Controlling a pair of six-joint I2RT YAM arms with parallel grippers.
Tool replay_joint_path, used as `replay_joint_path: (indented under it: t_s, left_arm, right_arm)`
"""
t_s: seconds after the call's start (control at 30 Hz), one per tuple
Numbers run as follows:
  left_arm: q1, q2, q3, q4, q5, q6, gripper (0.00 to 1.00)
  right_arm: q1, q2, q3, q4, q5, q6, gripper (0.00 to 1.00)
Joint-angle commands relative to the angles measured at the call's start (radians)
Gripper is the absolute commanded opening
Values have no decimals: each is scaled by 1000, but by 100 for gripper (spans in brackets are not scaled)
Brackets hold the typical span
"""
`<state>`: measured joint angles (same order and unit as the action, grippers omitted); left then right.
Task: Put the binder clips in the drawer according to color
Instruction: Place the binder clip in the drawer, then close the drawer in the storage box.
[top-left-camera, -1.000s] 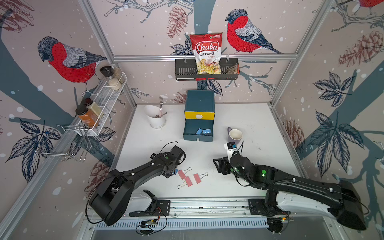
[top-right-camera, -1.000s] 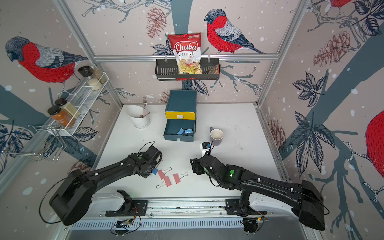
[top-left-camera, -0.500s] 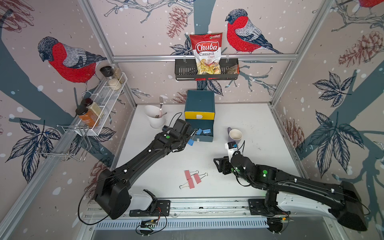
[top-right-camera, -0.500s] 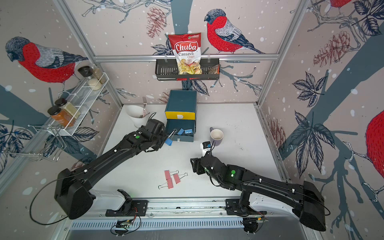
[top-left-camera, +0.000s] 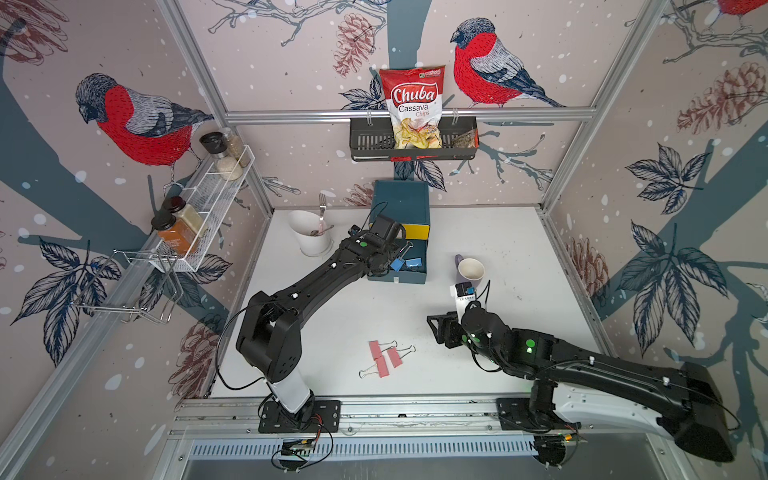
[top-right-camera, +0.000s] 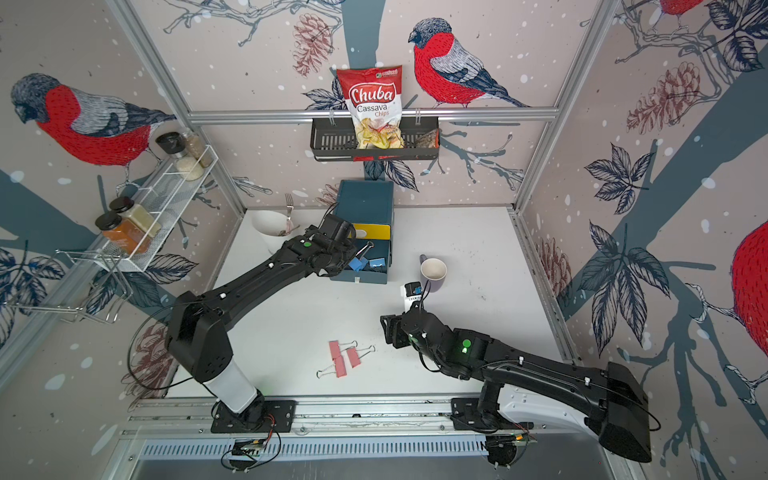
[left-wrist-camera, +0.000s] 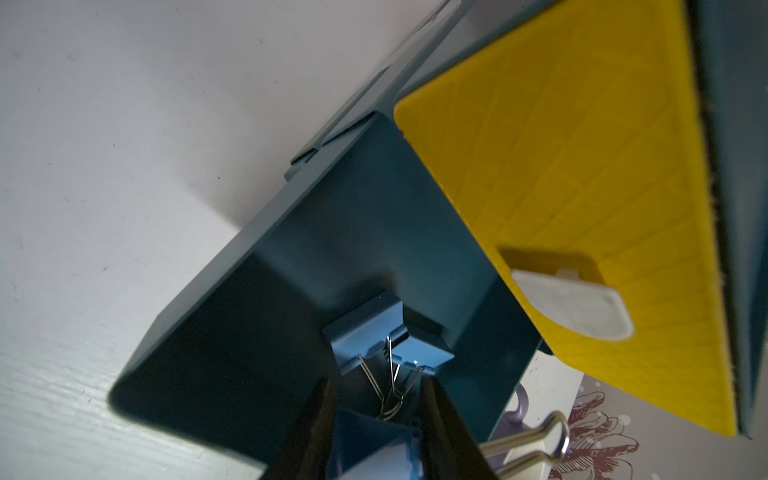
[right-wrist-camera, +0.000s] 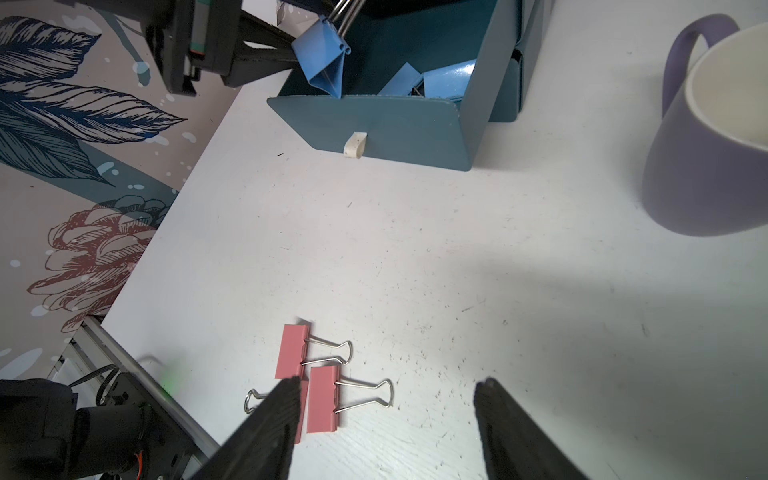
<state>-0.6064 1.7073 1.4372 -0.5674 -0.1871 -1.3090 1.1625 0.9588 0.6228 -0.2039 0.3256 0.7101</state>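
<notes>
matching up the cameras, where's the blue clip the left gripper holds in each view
top view: clip near centre
top view: clip just left of centre
left wrist: clip at the bottom edge, near centre
right wrist: clip near the top, left of centre
shared landmark: the open drawer beneath the clip

This is a robot lab cell dressed as a kitchen corner. An aluminium frame (top-left-camera: 291, 115) carries printed bird wallpaper (top-left-camera: 141, 120). A left arm (top-left-camera: 316, 282) and a right arm (top-left-camera: 602, 370) are bolted to a rail (top-left-camera: 415, 409) beside a white table (top-left-camera: 519, 249). A spice rack (top-left-camera: 216, 195), a chips bag (top-left-camera: 413, 104) and a mug (top-left-camera: 470, 270) supply the kitchen look.
</notes>
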Motion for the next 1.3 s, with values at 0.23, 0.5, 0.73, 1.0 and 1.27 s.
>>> replay_joint_path:
  t_s: [0.23, 0.5, 0.73, 1.0, 1.27]
  left_arm:
    - [-3, 46, 53, 2, -52, 40, 44]
    - [-36, -20, 29, 0, -82, 40, 47]
    - [-117, -285, -309, 266, -44, 122, 49]
    - [-119, -341, -574, 549, 64, 121, 40]
    - [-40, -234, -594, 680, 166, 97, 31]
  right_arm:
    - [2, 5, 11, -21, 10, 10, 72]
    - [1, -4, 8, -26, 17, 10, 71]
    - [-25, -27, -19, 2, 12, 5, 72]
    - [-67, -35, -20, 20, -39, -1, 70]
    - [-65, -19, -12, 18, -56, 9, 70]
